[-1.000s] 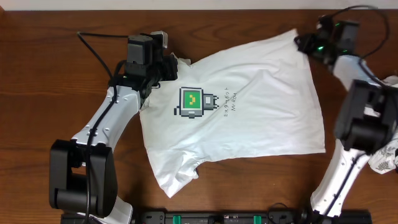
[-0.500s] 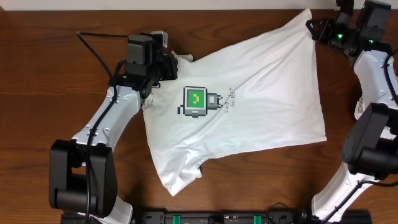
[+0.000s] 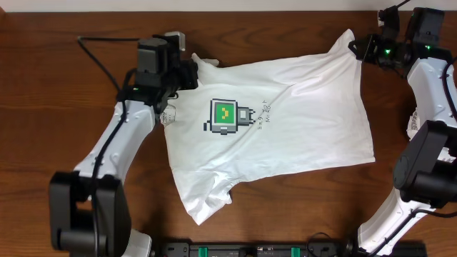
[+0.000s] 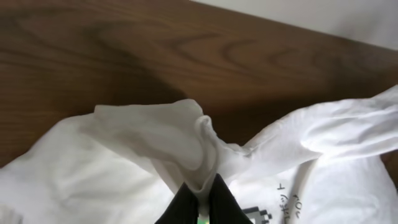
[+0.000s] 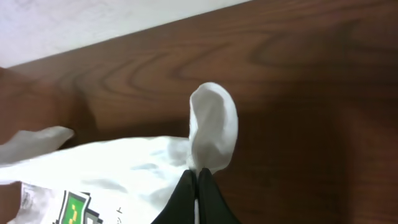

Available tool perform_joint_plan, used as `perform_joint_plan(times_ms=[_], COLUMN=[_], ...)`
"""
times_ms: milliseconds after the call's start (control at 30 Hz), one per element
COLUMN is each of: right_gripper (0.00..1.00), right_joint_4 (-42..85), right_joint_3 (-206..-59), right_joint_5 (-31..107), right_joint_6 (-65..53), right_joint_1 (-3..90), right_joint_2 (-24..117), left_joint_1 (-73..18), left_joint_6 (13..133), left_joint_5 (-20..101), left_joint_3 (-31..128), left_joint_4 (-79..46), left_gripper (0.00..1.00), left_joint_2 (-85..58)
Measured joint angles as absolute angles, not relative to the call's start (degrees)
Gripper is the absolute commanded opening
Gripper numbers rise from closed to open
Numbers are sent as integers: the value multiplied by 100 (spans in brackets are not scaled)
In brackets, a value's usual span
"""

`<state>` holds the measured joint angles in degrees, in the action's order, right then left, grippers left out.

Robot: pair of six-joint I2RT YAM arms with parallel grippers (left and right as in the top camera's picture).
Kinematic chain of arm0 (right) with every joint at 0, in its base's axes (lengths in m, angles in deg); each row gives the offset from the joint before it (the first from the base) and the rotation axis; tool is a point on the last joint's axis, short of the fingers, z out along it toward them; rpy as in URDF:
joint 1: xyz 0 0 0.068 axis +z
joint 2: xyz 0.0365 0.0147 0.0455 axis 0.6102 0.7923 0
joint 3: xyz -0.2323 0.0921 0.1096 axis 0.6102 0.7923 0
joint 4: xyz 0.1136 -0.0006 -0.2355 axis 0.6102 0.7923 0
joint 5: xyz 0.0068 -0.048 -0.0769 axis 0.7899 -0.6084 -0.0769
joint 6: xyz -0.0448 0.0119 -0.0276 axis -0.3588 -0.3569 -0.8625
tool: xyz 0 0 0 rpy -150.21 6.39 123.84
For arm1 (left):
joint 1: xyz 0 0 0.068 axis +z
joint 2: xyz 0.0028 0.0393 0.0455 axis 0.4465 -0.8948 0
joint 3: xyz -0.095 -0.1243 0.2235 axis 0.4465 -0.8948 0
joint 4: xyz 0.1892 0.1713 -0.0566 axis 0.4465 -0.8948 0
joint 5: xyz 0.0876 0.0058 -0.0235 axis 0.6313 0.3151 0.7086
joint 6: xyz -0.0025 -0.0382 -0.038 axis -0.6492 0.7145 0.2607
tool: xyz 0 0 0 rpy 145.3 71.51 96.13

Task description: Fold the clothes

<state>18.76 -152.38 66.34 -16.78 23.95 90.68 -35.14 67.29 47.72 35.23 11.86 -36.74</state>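
Note:
A white T-shirt (image 3: 285, 135) with a green pixel-robot print lies spread on the wooden table, stretched between both arms. My left gripper (image 3: 194, 66) is shut on a bunched fold at the shirt's top left corner; the wrist view shows the cloth (image 4: 168, 143) pinched between its fingers (image 4: 200, 198). My right gripper (image 3: 355, 46) is shut on the shirt's top right corner; in its wrist view a small flap of cloth (image 5: 213, 127) stands up from the closed fingers (image 5: 196, 186). The lower left corner (image 3: 203, 203) lies crumpled.
A second white garment (image 3: 418, 125) lies at the right table edge, partly behind the right arm. The arm bases stand at the front left (image 3: 89, 221) and front right (image 3: 421, 178). A black rail (image 3: 257, 250) runs along the front edge.
The right gripper swung right and toward the back with the shirt corner, rising as it went. The left gripper shifted a little left and back. The shirt's top edge sagged and went slacker.

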Motion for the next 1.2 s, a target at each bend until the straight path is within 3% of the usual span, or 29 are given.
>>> perform_joint_plan(times_ms=[333,667,833,933,967,1000,1067,1200], right_gripper=[1,1,4,12,19,34,47,57], right_joint_4=[2374,1884,1749,1950,2037,2134,2383,2988], right_joint_3=[-15238,-15238,-15238,-15238,-15238,-15238,-15238,-15238], right_joint_5=[6464,5102,5080,5268,5314,5364,5410,5393], right_joint_6=[-2133,-2220,-2220,-2235,-2240,-2244,-2238,-2043], right_joint_1=[2397,2369,2293,2266,2266,2266,2269,2266], right_joint_2=[8865,8786,8786,8786,8786,8786,8786,8786], left_joint_1=[-3521,-3519,-3519,-3519,-3519,-3521,-3523,-3591], left_joint_6=[6722,6694,6676,6674,6663,6648,6628,6620], left_joint_5=[4769,4772,4772,4772,4767,4772,4767,4715], left_joint_3=[3523,3523,3523,3523,3523,3523,3523,3521], left_joint_4=[205,425,517,414,305,189,-93,-351], left_gripper=[9,10,9,13,16,22,29,41], left_joint_2=[-3199,-3199,-3199,-3199,-3199,-3199,-3199,-3210])
